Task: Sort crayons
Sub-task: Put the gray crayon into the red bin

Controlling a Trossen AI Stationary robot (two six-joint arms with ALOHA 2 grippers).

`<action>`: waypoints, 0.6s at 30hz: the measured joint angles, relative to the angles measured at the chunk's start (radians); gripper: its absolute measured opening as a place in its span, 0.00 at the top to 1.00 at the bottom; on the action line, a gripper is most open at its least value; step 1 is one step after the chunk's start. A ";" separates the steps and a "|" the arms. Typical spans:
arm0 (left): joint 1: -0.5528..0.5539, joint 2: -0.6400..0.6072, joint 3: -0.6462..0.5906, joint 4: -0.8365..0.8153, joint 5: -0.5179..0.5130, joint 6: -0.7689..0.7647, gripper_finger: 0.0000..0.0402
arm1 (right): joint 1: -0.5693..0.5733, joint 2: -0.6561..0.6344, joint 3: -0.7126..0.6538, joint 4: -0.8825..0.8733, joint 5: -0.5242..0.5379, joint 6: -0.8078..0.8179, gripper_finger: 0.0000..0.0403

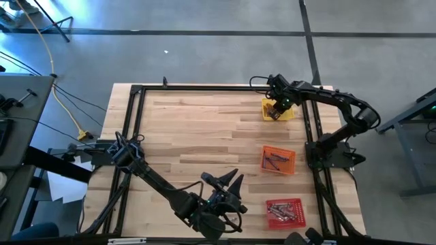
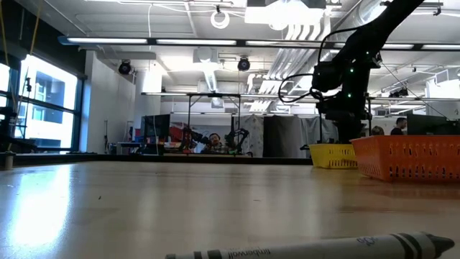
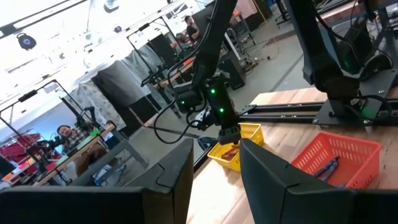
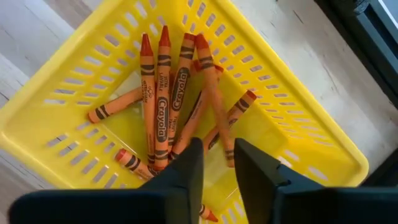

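- My right gripper [image 4: 214,163] is hovering directly over the yellow tray [image 4: 298,124], fingers parted narrowly, holding nothing.
- The orange crayons [image 4: 163,106] are lying heaped just beneath, long axes mostly pointing away from my fingertips (several crossing).
- My left gripper [image 3: 214,168] is waiting near the front edge, open, empty.

"Crayola" reads clearly down the paper wrapper of one orange crayon [image 4: 163,118] lying in the yellow tray [image 4: 59,118], seen from the right wrist. The same word shows on its neighbour [image 4: 181,87], letters running lengthwise. A third crayon [image 4: 145,93] carries small print, too fine to make out. On the near table edge, the grey crayon [image 2: 316,248] bears lettering along its wrapper, and it reads "timberwolf".
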 joint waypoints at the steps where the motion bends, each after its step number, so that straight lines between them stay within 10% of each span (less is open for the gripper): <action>1: 0.000 0.000 0.000 0.000 0.000 -0.001 0.71 | 0.000 0.000 0.000 0.000 0.000 0.000 0.79; 18: -0.022 0.000 0.000 -0.001 0.002 -0.126 0.71 | 0.060 -0.002 0.142 -0.191 -0.097 0.000 0.72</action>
